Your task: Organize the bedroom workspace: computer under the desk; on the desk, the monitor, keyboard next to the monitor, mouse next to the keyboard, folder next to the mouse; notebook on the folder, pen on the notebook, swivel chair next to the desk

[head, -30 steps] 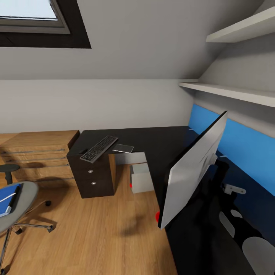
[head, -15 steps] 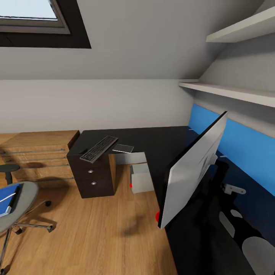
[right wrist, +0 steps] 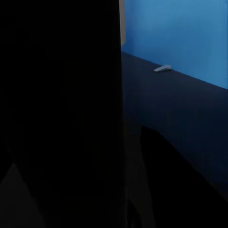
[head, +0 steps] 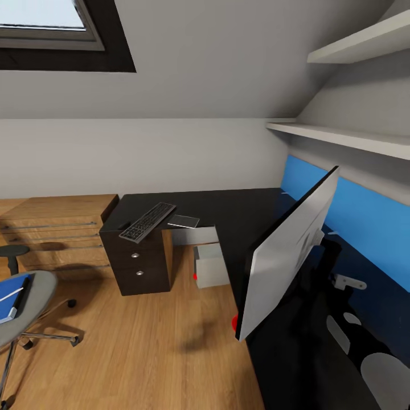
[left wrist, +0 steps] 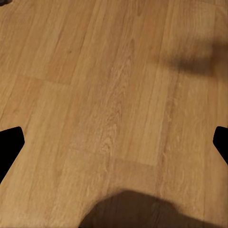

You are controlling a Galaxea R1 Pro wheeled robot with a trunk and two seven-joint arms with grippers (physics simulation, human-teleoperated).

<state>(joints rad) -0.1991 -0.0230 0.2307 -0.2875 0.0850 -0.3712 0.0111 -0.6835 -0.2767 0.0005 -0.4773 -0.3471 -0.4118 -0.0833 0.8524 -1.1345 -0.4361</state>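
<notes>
A: Desk (head: 250, 210) first: black, L-shaped, running from frame centre down the right edge. The monitor (head: 287, 253) stands on it at centre right, edge-on to the head camera. It looks top-heavy on a thin stand; I'd judge it safest taken by the stand, not the panel.

B: And the chair (head: 25, 302)?

A: Lower left, well apart from the desk. On wheels, so a push should roll it. The computer (head: 212, 265) sits on the floor under the desk, frame centre.

B: The smaller things?

A: The keyboard (head: 148, 221) lies left of centre on the drawer unit (head: 138, 262), overhanging its front edge. Stiff and light, probably; grip a long side. The notebook (head: 184, 221) is just beside it, to its right. The folder (head: 10, 296) lies on the chair seat at the left edge. Flat and thin, so I'd slide it to an edge to lift it. A dark stick lies on top; I cannot tell what it is.

B: Grippers?

A: The left one's (left wrist: 114, 147) fingers (left wrist: 10, 142) are spread wide over bare floor (head: 142, 341), empty. The right wrist view is too dark; I cannot tell.
</notes>
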